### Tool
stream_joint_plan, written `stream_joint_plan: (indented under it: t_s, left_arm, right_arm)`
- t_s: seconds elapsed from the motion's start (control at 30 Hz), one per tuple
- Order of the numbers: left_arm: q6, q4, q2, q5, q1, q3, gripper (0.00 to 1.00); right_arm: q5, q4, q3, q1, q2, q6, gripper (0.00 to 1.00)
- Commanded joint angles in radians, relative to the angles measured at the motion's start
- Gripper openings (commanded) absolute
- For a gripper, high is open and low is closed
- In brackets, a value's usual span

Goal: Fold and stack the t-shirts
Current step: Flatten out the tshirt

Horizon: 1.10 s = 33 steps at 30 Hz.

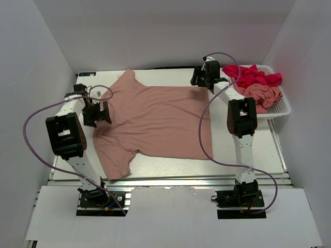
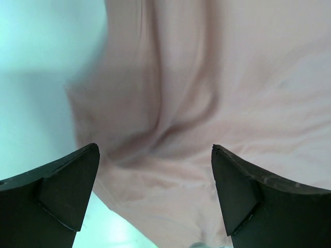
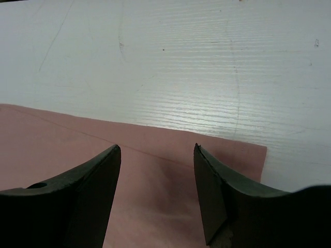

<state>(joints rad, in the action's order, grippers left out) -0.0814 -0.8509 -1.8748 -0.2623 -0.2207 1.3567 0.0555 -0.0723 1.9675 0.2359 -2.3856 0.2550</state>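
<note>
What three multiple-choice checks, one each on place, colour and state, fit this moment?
1. Where is the white basket?
A. far right
B. near left
C. centre

2. What colour is the spread t-shirt?
A. magenta-red
B. salmon-pink
C. white

3. How is the left gripper?
A. shut on cloth
B. open above the shirt
C. shut on the basket

Answers:
1 A, the top view shows it at the table's far right edge.
2 B, it looks salmon-pink in every view.
3 B, its jaws stand wide apart with nothing gripped.
</note>
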Motion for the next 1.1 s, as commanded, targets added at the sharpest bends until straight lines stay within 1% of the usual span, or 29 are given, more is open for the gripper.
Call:
stream_joint_plan:
  t_s: [0.0, 0.03, 0.1, 0.2, 0.43, 0.63, 0.83, 0.9, 1.07]
  left_arm:
    - [-0.027, -0.045, -0.036, -0.038, -0.005, 0.189, 0.98]
    - [-0.032, -0.077, -0.053, -0.054, -0.005, 0.235, 0.98]
    - [-0.023, -0.083, -0.087, -0.097, -0.005, 0.339, 0.98]
    - [0.000, -0.036, -0.113, -0.139, -0.005, 0.406, 0.98]
    - [0.008, 0.082, -0.207, -0.166, 0.007, 0.432, 0.98]
    - [0.019, 0.231, -0.312, -0.140, 0.027, 0.424, 0.98]
    - [0.025, 0.343, -0.388, -0.112, 0.029, 0.449, 0.98]
    - [0.034, 0.358, -0.406, -0.114, 0.029, 0.467, 0.98]
    - [0.040, 0.374, -0.425, -0.123, 0.032, 0.519, 0.98]
  right_arm:
    - [0.026, 0.008, 0.068, -0.004, -0.033, -0.003, 0.64]
    - [0.023, 0.002, 0.079, -0.003, -0.043, -0.006, 0.64]
    - [0.009, -0.010, 0.109, -0.010, -0.066, -0.016, 0.64]
    - [-0.005, -0.026, 0.122, -0.029, -0.083, -0.011, 0.64]
    - [-0.011, -0.054, 0.146, -0.053, -0.090, -0.019, 0.64]
    - [-0.022, -0.061, 0.145, -0.053, -0.089, -0.031, 0.64]
    - [-0.083, -0.093, 0.165, -0.053, -0.098, -0.057, 0.65]
    - [-0.103, -0.109, 0.191, -0.056, -0.112, -0.057, 0.65]
    - [-0.151, -0.210, 0.275, -0.066, -0.146, -0.039, 0.65]
